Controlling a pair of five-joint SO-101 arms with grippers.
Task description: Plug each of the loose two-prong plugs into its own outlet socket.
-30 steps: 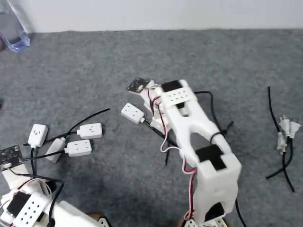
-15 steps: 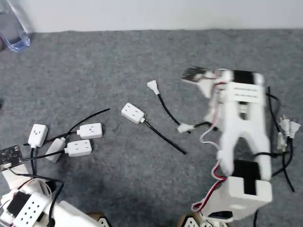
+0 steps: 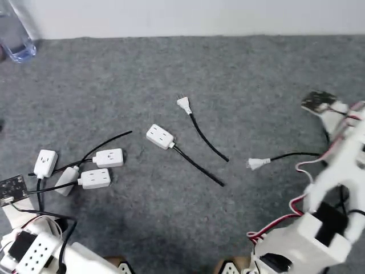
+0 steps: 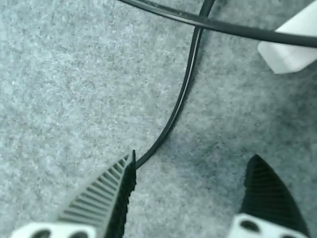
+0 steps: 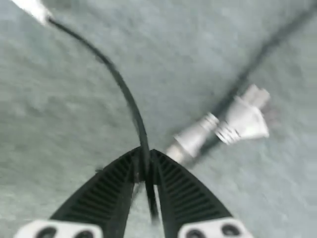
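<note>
Over the bench [image 3: 85, 68]: carpeted grey, it met a white wall [image 3: 199, 17].
Right jaws: pinched a black plug cable [image 5: 120, 84].
Left jaws: gaped, holding nothing.

Right gripper [image 5: 143, 159] swung rightward, dragging cord [image 3: 292, 154] and plug [image 3: 257, 164]

Two white robot arms. The left arm [image 3: 35, 251] sits folded low at the near left corner. The left gripper [image 4: 193, 161] points down, its two ribbed black fingers [image 4: 116, 191] spread wide apart. The right arm [image 3: 336, 171] stands at the far right edge, bent and stretched away from its base — the right gripper [image 5: 144, 152] has both fingers pressed together, pinching a thin black cord [image 5: 119, 84].
</note>
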